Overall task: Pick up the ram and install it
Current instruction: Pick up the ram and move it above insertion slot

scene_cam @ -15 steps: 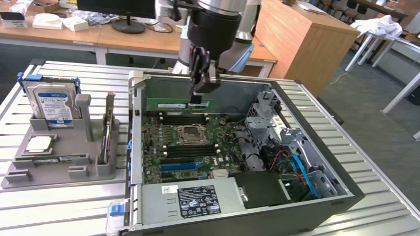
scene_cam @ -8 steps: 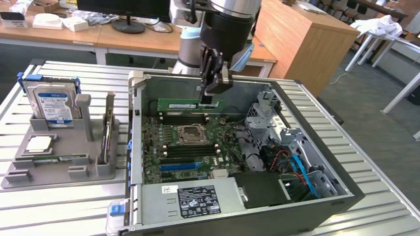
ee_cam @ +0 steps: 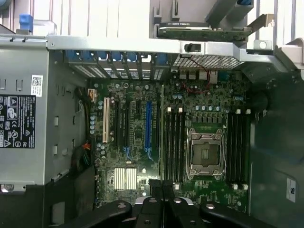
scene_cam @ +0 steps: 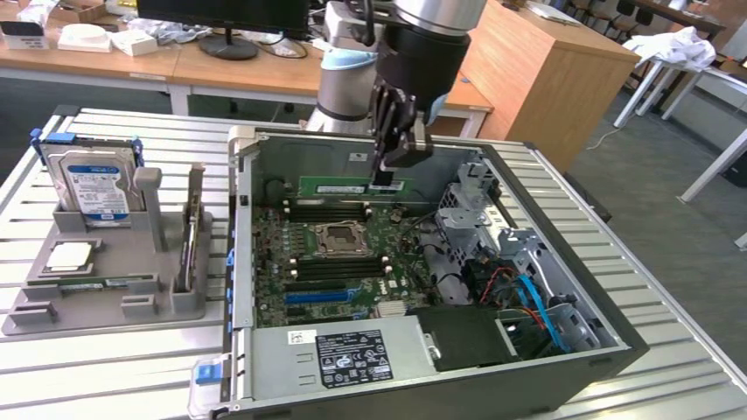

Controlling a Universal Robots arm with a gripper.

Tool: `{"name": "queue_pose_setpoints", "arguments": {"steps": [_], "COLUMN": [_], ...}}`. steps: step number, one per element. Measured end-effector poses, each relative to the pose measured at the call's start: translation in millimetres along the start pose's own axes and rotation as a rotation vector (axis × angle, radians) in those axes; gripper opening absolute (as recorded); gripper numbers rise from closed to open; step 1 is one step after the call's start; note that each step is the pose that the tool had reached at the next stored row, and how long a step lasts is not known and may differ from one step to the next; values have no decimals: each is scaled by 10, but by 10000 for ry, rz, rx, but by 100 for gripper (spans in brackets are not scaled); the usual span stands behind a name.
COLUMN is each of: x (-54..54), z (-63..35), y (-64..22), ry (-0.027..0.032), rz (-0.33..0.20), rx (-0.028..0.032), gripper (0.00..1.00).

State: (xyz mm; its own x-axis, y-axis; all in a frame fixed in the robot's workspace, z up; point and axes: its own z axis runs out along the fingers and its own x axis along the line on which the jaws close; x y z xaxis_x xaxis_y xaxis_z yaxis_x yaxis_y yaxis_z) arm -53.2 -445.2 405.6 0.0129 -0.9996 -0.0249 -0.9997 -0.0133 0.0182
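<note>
My gripper (scene_cam: 386,181) hangs inside the open computer case (scene_cam: 607,337), shut on the ram (scene_cam: 332,186). The ram is a long green stick held level above the middle of the motherboard (scene_cam: 315,293). It hovers by the near bank of dark memory slots (scene_cam: 332,210), just short of the processor socket (scene_cam: 338,238). From the wrist view the ram (ee_cam: 161,137) shows edge-on as a thin dark line running out from my gripper (ee_cam: 161,187). It lies along the memory slots (ee_cam: 174,142) beside the socket (ee_cam: 205,154). I cannot tell whether it touches a slot.
A grey parts tray (scene_cam: 105,302) on the exterior view's left holds a hard drive (scene_cam: 94,188) with a blue-white label, a square silver processor (scene_cam: 68,255) and an upright card (scene_cam: 191,232). The power supply (scene_cam: 338,354) and drive cage (scene_cam: 473,206) crowd the case.
</note>
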Motion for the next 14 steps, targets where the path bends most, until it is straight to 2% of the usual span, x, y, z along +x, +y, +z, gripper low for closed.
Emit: {"name": "queue_pose_setpoints", "arguments": {"steps": [14], "x": [2], "z": [-4], "y": [-172], "ry": [1], "rz": [-1], "rx": [-1], "gripper": [11]}}
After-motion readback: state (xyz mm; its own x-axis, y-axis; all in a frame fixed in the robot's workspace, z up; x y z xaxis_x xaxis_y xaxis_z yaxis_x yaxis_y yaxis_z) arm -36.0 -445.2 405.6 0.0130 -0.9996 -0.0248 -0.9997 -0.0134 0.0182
